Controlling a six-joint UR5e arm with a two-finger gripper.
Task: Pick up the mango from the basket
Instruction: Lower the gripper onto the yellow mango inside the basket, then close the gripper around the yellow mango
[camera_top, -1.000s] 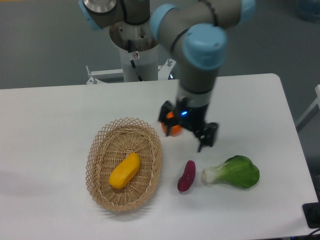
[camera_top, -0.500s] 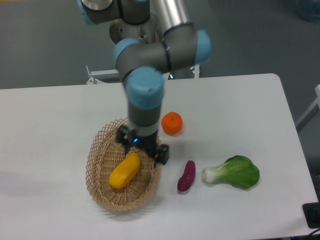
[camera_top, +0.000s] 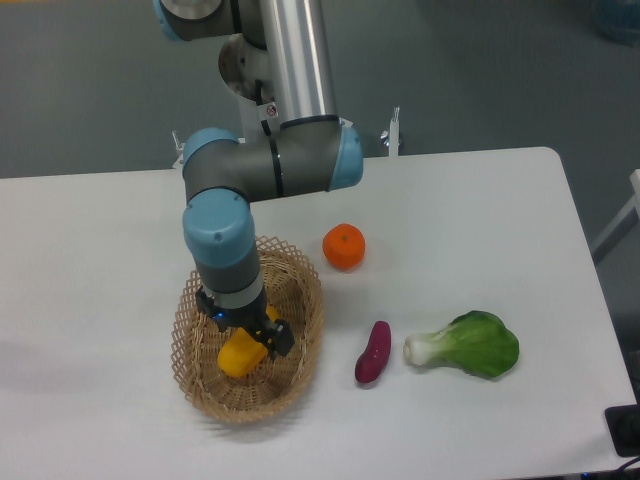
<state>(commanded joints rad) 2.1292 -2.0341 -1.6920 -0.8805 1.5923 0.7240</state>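
Note:
The mango (camera_top: 238, 359) lies in the middle of the oval wicker basket (camera_top: 246, 411) at the table's front left. Only its lower yellow-orange end shows. Its upper part is hidden under my gripper (camera_top: 247, 331). The gripper points down into the basket, right over the mango, and looks open, with one dark finger on each side of the fruit. I cannot tell whether the fingers touch the mango. The mango still rests on the basket floor.
A round orange (camera_top: 343, 246) sits just right of the basket's far rim. A purple sweet potato (camera_top: 373, 352) and a green bok choy (camera_top: 470, 345) lie to the right. The arm's elbow and forearm (camera_top: 270, 170) hang over the basket's back edge.
The gripper has swung left from beside the orange to over the basket. It has come down onto the mango and now covers the mango's upper half. The mango has not moved.

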